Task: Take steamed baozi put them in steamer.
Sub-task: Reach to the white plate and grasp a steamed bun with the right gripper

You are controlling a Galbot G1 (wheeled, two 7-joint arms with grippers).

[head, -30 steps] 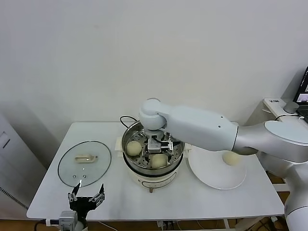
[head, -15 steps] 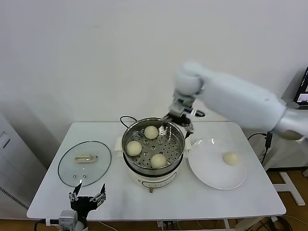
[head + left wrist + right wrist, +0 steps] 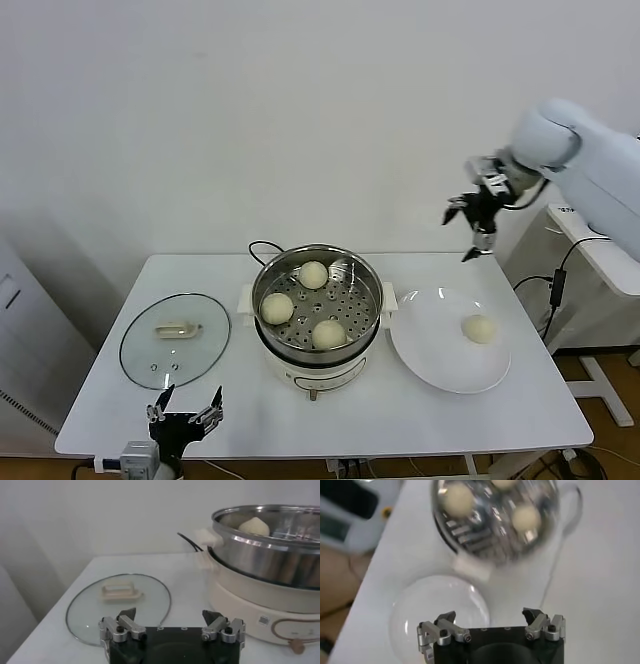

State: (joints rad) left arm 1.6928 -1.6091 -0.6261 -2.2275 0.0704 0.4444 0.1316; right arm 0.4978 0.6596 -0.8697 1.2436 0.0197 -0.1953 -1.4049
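A smooth, rounded white-shelled right arm is seen, ending in a black right gripper with silver metal jaws. The black-bodied left gripper is fitted with silver links, dark tips and small screws.

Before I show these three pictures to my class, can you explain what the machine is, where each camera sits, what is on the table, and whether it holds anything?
It is a two-armed robot. One picture looks down from its head; the other two come from cameras on its wrists.

On the white table sits the steamer, a steel basket on an electric pot, with three steamed baozi inside. A fourth bun lies on the white plate. A glass lid lies on the steamer's other side.

The right gripper is raised above the table's right end, open and empty. The left gripper waits at the table's front edge, also open and empty.
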